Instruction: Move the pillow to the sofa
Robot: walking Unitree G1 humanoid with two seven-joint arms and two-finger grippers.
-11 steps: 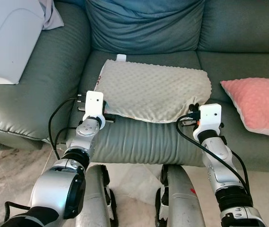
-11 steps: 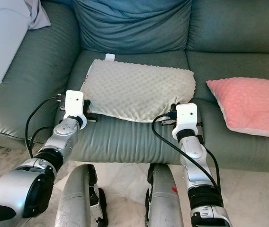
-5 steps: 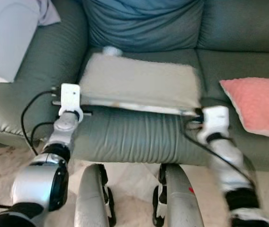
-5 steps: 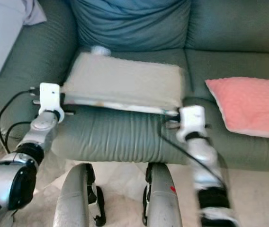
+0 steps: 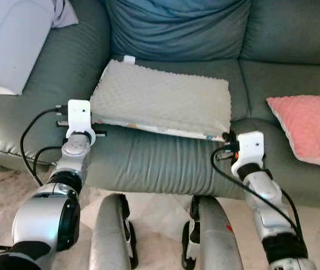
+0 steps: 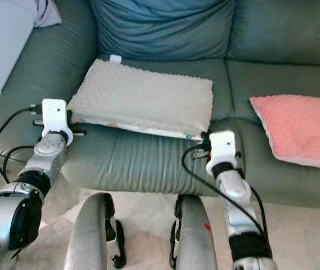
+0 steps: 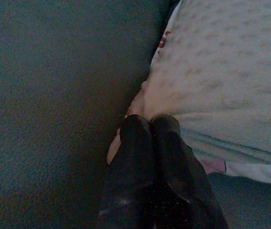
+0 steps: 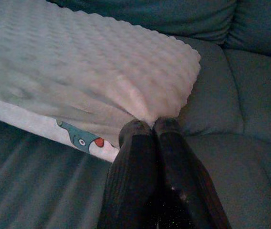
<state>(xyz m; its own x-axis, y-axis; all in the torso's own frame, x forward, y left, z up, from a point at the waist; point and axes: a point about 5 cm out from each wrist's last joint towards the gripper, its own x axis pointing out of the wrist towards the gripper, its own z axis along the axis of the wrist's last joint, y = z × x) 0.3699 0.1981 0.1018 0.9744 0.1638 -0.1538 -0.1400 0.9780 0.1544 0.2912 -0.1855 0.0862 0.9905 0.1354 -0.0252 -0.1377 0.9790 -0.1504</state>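
You have the pillow (image 5: 163,104) lying on the left seat of the sofa (image 5: 165,163), just in front of the blue back cushion (image 5: 177,28). It is cream and bumpy on top, with a white tag (image 5: 129,58) at its far corner.

Your left end effector (image 7: 150,125) sits at the pillow's near left corner — its two black fingers are pressed tight together, pinching the pillow's edge. Your right end effector (image 8: 147,128) does the same at the near right corner, fingers squeezed together on a fold of the cover, right by a little cartoon picture (image 8: 80,137).

A pink cushion (image 5: 309,129) rests on the next seat, well apart from the pillow. A white thing (image 5: 10,45) lies on the sofa's left arm.
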